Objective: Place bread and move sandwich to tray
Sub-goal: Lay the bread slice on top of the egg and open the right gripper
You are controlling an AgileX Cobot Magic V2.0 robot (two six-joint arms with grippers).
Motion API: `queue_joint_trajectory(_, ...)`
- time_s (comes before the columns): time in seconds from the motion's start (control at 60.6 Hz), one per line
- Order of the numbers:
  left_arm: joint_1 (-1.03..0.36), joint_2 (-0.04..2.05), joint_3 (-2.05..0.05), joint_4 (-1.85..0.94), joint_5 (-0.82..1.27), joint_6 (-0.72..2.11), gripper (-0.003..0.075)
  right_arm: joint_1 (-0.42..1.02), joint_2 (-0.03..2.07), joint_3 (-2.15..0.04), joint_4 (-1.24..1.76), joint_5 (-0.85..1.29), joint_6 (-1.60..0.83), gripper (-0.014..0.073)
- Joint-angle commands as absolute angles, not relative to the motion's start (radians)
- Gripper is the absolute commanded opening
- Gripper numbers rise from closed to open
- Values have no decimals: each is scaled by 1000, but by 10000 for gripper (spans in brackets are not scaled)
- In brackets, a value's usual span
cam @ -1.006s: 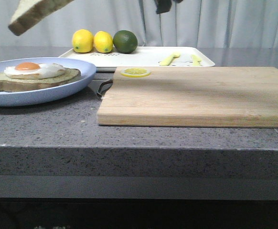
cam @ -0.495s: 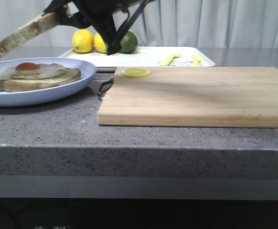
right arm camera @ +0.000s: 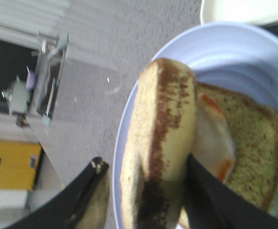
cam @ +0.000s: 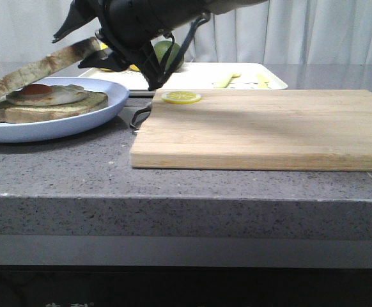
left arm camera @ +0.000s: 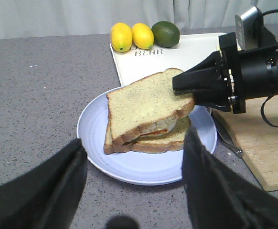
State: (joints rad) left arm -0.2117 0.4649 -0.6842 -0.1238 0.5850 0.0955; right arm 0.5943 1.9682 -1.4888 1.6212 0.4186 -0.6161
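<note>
From the front view I see my right hand (cam: 87,54) open around one edge of the bread (cam: 36,69), and the slice tilts down toward nine o'clock, with its low end touching the sandwich (cam: 48,102) on the blue plate (cam: 77,123). In the left wrist view the bread (left arm camera: 146,102) lies slanted over the egg and lower slice (left arm camera: 153,140), the black right hand (left arm camera: 196,88) open around its corner nearest the tray. The right wrist view shows the crust (right arm camera: 160,143) between the two fingers (right arm camera: 203,191), one to each side of the slice.

My left hand (left arm camera: 132,186) is released, its two dark fingers (left arm camera: 46,186) spread wide and grasping nothing, poised above the near rim of the plate (left arm camera: 139,171).

The plate sits on the grey tabletop (cam: 173,182) at about nine o'clock from the wooden board (cam: 263,131). The white tray (cam: 199,75) lies behind the board at twelve o'clock, apart from the sandwich. On it are two lemons (left arm camera: 132,36) and a lime (left arm camera: 165,33) at its far left end. A lemon slice (cam: 181,97) rests on the board's far left corner.
</note>
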Motion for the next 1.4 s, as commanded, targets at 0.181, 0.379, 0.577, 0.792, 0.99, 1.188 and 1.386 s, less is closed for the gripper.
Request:
queue_joint_trajectory(0.181, -219, 478, -710, -130, 511, 89, 421, 531, 1885, -1527, 1374, 614, -629, 420)
queue_joint_trajectory(0.379, -219, 478, -710, -130, 511, 89, 421, 481, 1801, -1527, 1107, 679, -553, 420)
queue_joint_trajectory(0.577, -219, 478, -710, -130, 511, 89, 421, 462, 1642, -1527, 677, 816, -421, 413)
queue_joint_trajectory(0.792, -219, 478, -710, -130, 511, 89, 421, 472, 1441, -1520, 264, 987, -257, 412)
queue_joint_trajectory(0.99, -219, 478, -710, -130, 511, 89, 421, 472, 1256, -1415, 191, 952, -241, 412)
queue_joint_trajectory(1.188, -219, 478, -710, -130, 511, 89, 421, 472, 1064, -1231, 192, 834, -241, 412)
queue_joint_trajectory(1.386, -219, 478, -710, -130, 511, 89, 421, 472, 867, -1032, 194, 696, -232, 412)
